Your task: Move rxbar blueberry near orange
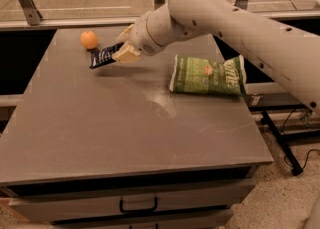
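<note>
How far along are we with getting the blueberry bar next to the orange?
Done: the gripper, over the far side of the table, is shut on one end of the rxbar blueberry, which looks lifted, with its shadow beneath. In hand: the bar hangs close to the orange, not touching it. Left: set it down there and release.

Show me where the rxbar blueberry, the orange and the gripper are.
rxbar blueberry (pixel 101 57): camera view, middle of the dark wrapper.
orange (pixel 89 39): camera view, middle of the fruit.
gripper (pixel 121 53): camera view, between its fingertips, shut on the rxbar blueberry's end, near the orange.
</note>
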